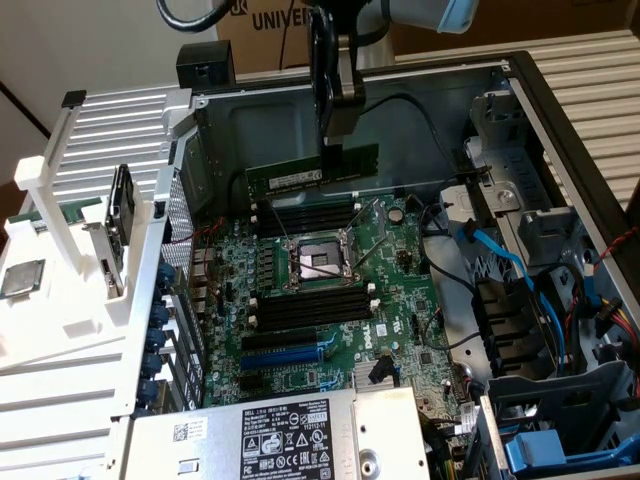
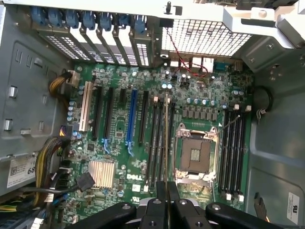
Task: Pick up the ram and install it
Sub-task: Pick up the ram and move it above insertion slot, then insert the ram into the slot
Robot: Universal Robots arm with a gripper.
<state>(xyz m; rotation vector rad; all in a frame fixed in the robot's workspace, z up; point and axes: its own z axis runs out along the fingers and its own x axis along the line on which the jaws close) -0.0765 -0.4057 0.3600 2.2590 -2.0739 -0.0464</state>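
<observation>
Our gripper [image 2: 167, 190], nearly closed, pinches the ram [image 1: 312, 172] by its top edge; we see it level, parallel to the black slots [image 1: 305, 305].

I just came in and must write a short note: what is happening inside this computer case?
The robot's gripper is shut on the ram, holding it by its top edge inside the open computer case. The stick hangs above the motherboard, over the black slots beside the processor socket. It is not yet seated in a slot.
</observation>
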